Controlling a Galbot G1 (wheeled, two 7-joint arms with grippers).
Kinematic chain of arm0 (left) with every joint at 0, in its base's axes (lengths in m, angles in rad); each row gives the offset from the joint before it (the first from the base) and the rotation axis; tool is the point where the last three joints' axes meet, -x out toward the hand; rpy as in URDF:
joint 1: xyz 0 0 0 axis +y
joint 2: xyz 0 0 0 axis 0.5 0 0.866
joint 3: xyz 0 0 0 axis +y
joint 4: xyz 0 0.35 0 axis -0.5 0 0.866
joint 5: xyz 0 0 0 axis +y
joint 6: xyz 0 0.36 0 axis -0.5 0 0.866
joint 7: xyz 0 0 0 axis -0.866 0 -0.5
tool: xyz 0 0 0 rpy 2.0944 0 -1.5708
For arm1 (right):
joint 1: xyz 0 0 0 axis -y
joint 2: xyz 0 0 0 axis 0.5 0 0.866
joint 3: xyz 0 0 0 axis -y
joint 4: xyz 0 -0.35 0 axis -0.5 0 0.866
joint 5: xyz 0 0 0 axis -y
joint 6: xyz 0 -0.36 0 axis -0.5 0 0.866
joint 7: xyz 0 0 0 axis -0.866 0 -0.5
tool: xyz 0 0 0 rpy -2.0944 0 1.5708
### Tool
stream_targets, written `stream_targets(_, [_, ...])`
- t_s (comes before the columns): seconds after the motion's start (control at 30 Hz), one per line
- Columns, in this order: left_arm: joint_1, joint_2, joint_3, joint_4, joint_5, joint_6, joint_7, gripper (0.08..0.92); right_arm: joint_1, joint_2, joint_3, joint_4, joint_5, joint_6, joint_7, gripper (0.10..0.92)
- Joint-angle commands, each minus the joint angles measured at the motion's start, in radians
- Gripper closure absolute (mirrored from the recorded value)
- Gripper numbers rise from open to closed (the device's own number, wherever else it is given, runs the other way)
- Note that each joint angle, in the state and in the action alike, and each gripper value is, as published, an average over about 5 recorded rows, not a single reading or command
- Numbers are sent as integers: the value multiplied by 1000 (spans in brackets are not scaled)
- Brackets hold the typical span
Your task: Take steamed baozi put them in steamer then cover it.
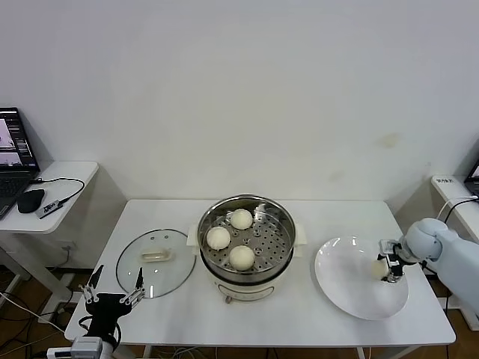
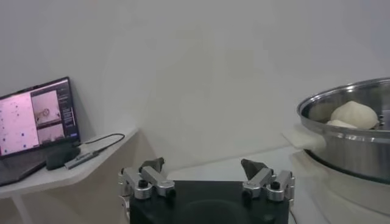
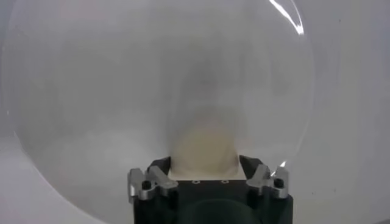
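No legible text anywhere.

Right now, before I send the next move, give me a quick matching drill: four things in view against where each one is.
Things:
1. lid
2. three baozi
3. fourth baozi
4. left gripper

Places:
A. between the right gripper's fingers, over the plate
B. flat on the table, left of the steamer
C. at the table's front left corner, open and holding nothing
D. on the perforated tray inside the steamer

Pairs: 1-B, 2-D, 3-A, 4-C
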Motion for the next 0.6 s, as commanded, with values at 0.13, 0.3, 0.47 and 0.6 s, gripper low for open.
stream_targets(0.13, [3, 2, -6, -3, -1, 0, 0, 177, 92, -25, -57, 30, 36, -6, -37, 427])
stream_targets(0.3, [-2, 3, -2, -2, -2, 1, 0, 177, 236, -71, -183, 113, 127, -41, -65, 429])
stream_targets(0.47, [-10, 2, 8, 1, 0, 2, 0, 177, 442, -97, -314, 216, 237, -87, -81, 427])
stream_targets(0.6, [-17, 6, 10, 6, -1, 3, 0, 177, 642, -83, -449, 275, 307, -119, -82, 426])
